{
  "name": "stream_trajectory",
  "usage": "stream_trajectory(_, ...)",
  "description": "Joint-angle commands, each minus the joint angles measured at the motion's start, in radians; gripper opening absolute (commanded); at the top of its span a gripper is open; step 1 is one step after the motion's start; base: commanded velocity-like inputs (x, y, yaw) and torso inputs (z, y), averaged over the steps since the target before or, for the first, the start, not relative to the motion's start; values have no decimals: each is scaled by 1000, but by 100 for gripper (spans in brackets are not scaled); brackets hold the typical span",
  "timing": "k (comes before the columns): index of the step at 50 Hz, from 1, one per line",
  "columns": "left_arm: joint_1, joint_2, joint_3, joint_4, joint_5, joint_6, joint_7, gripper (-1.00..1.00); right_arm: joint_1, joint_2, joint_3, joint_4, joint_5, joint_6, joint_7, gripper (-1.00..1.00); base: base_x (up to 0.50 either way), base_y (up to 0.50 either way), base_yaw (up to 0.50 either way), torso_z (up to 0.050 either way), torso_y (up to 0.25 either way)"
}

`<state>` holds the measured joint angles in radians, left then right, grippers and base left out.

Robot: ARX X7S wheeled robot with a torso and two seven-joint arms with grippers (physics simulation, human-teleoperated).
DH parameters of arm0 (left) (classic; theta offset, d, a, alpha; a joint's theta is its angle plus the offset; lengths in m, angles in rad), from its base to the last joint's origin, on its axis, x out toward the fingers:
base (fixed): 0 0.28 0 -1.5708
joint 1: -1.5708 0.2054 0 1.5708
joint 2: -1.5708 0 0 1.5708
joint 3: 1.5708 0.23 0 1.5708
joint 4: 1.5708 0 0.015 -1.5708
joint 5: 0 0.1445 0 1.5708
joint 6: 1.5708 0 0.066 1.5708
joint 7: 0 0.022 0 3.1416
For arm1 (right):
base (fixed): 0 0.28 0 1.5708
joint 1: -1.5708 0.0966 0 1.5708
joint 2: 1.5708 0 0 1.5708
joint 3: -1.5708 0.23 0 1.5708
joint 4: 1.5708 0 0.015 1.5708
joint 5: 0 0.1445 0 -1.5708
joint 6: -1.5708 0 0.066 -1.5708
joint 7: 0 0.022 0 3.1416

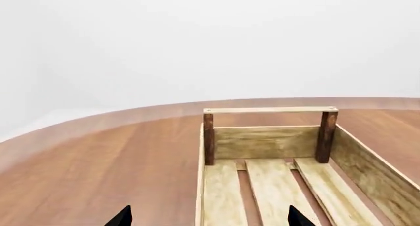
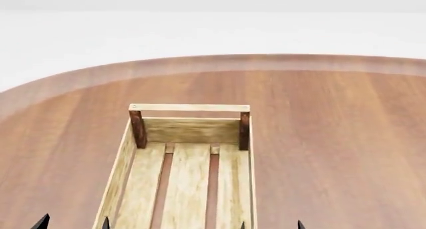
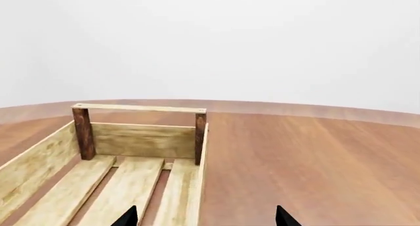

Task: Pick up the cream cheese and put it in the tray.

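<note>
The cream cheese is out of view in all three views. The tray (image 2: 189,108) is a long crate of pale slats with dark brown corner posts, lying on the table ahead of me; only bare slats show in its visible part. My left gripper (image 2: 73,224) is open at the tray's near left wall, and only its dark tips show. In the left wrist view the left gripper (image 1: 210,219) straddles the wall of the tray (image 1: 269,110). My right gripper (image 2: 272,225) is open at the near right wall. In the right wrist view the right gripper (image 3: 206,219) straddles the side wall of the tray (image 3: 137,108).
A round reddish-brown wooden table (image 2: 332,139) carries the tray, and its curved far edge (image 2: 266,62) runs across the back. Beyond it there is only plain white background.
</note>
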<state>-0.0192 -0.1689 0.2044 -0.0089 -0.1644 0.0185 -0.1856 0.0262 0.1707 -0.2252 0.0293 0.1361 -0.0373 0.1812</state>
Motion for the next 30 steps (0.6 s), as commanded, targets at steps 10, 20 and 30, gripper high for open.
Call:
stream_trajectory(10,0,-10,11,0,-9,3,-12,100,1,7,-8,3,11,3,16,100,-78,243,0,0,0)
stream_trajectory(20,-4,-12,14,-9,-8,11,-23,100,-32,-146,439,-443,97,452,-67,100,-108,157,0,0,0)
stream_trajectory(30,-1,-17,19,-7,-12,13,-28,100,-45,-129,495,-770,144,958,-36,100,0,0,0,0,0)
